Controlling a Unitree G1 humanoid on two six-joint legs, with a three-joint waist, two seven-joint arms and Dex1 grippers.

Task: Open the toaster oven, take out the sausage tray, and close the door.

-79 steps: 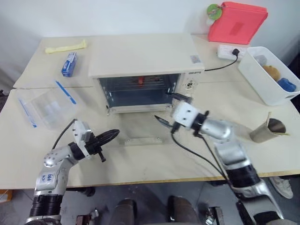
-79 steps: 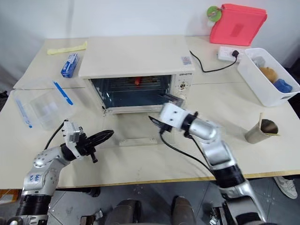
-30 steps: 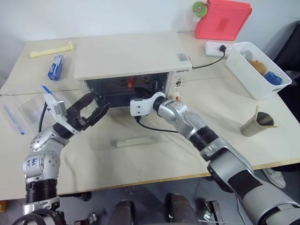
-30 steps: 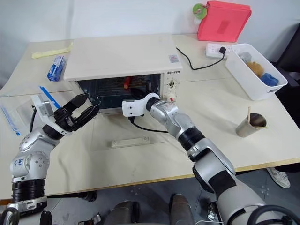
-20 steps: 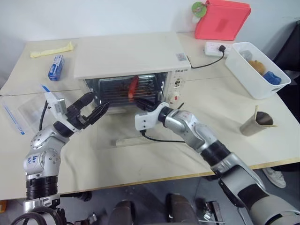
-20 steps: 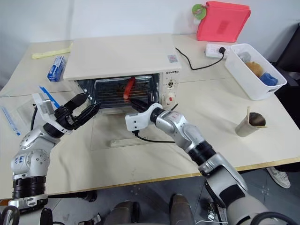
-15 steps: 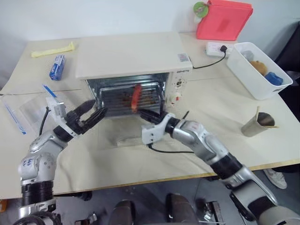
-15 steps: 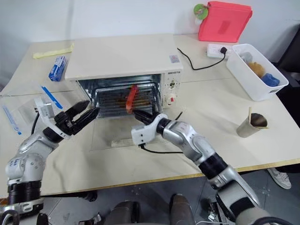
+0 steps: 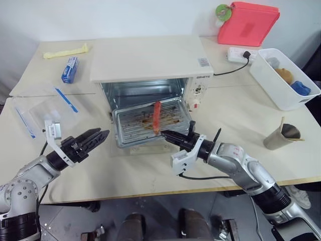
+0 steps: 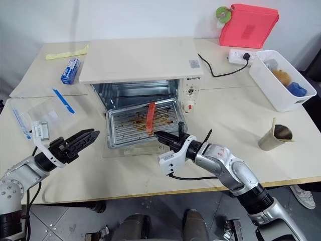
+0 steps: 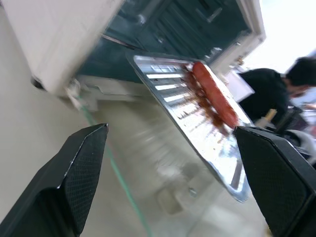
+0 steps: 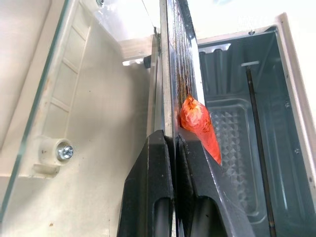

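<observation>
Left eye view, frame centre: our right pincer (image 9: 168,134) is clamped on the sausage tray (image 9: 150,126), half out of the toaster oven (image 9: 150,70) above its lowered door (image 9: 145,146). Our left pincer (image 9: 95,138), fingers apart, waits at lower left; next we judge the tray needs setting on the counter (image 9: 241,113).

Bright, even light; the left wrist view is smeared, perhaps by motion, with white glare.

Sausage tray (image 9: 149,126) is sitting before the toaster oven (image 9: 150,70), above the lowered door (image 10: 131,144); sausage (image 9: 156,116) lying on it. Right gripper (image 9: 166,135) is pinching the tray's front edge; left gripper (image 9: 93,139) is waiting left.
</observation>
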